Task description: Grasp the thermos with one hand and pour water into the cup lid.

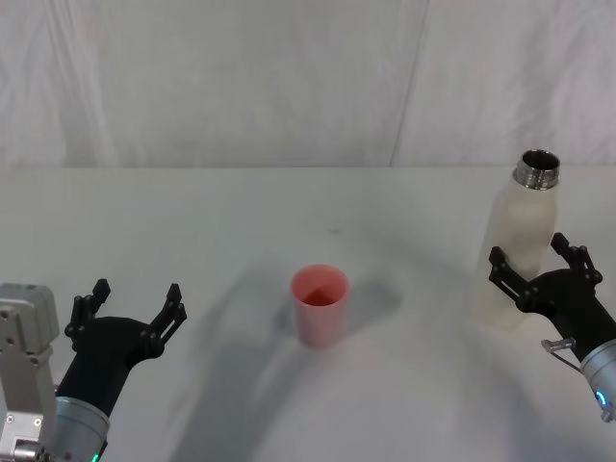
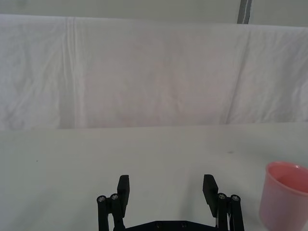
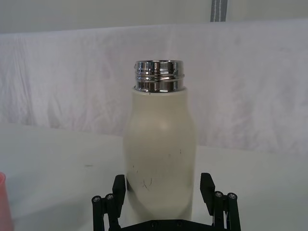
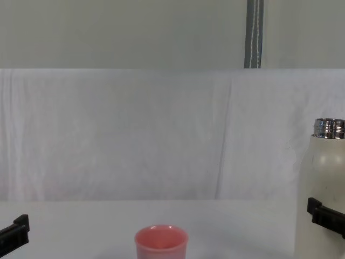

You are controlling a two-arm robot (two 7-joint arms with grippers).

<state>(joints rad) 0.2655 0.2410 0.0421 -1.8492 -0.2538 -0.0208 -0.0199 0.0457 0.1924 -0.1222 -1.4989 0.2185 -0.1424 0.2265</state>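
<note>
Two black fingers of the right gripper (image 1: 535, 260) are standing apart on either side of the thermos (image 1: 520, 241), which is sitting upright at the right side of the table (image 1: 241, 212) with its steel neck uncapped; whether the pads are touching the cream wall cannot be told. The step in hand is looking like the grasp itself, and doing it well is likely meaning closing squarely on the lower body, below the rounded shoulder, so the bottle is not tipping or slipping as it lifts. The cup lid (image 1: 320, 304) is standing upright near the middle of the table, well apart from the thermos, leaving bare white cloth between them for carrying the bottle across. The thermos is sitting close to the table's right side, so nudging it outward is a risk. The left gripper (image 1: 132, 306) is waiting with its fingers spread at the near left, away from the cup lid.
</note>
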